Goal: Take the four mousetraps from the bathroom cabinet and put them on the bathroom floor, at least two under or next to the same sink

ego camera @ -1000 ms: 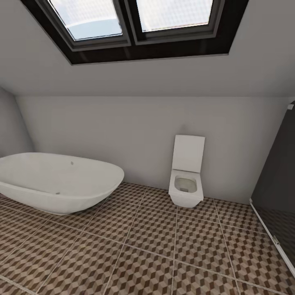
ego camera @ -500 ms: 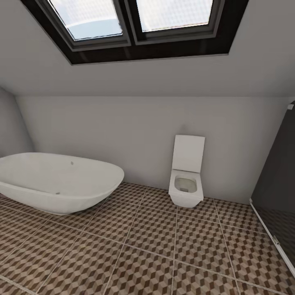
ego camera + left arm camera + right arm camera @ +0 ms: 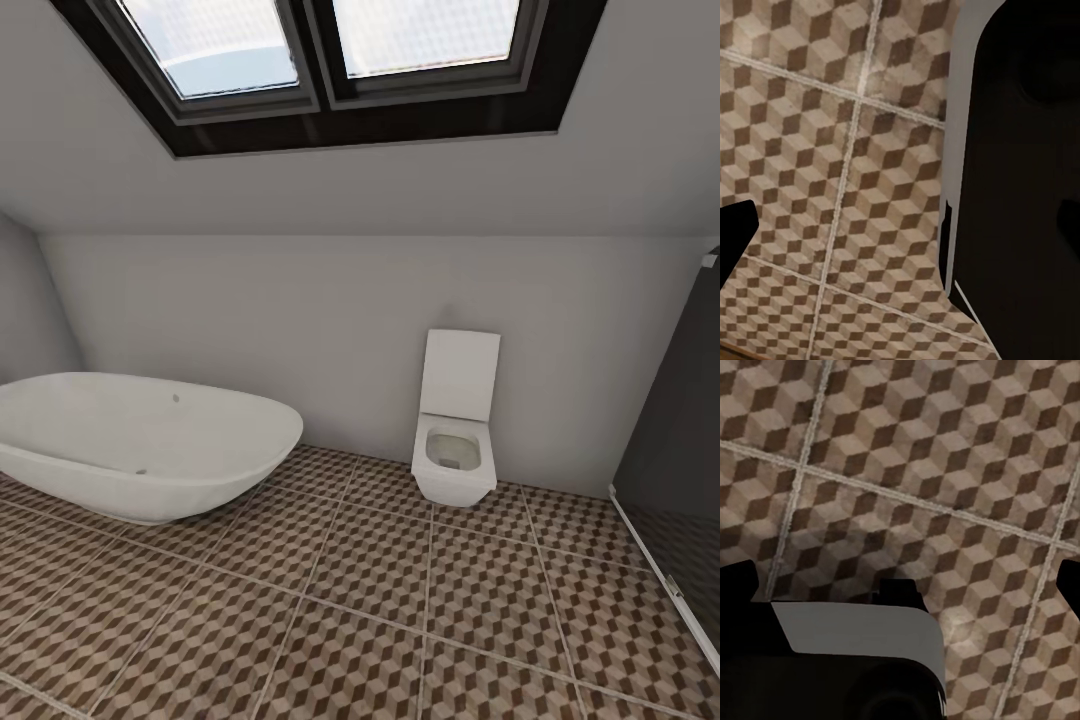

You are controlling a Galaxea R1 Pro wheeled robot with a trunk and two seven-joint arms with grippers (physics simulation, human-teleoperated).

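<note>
Sloping pale grey walls are meeting a bathroom floor (image 3: 400, 600) of large square tiles printed with brown, beige and white cubes and divided by pale grout lines. From the head camera, a white oval bathtub (image 3: 140, 445) is standing on those tiles at the left, and a white square toilet (image 3: 455, 440) with its lid raised is sitting against the far wall, well apart from the tub. A dark-framed skylight (image 3: 330, 60) is letting in daylight overhead, and a dark glass shower wall (image 3: 680, 420) is closing off the right edge.

Both wrist cameras are looking down at the same patterned tiles. Beside the left arm's camera, a large black body panel with a pale grey edge (image 3: 1020, 187) is looming against the floor, and two black fingertips (image 3: 735, 232) of the left end effector are showing at opposite edges, spread wide, the right one faint against the panel. On the right arm's camera, two black fingertips (image 3: 739, 581) of the right end effector are showing at opposite edges, spread wide with nothing between them, above a black and grey robot part (image 3: 855, 660).
</note>
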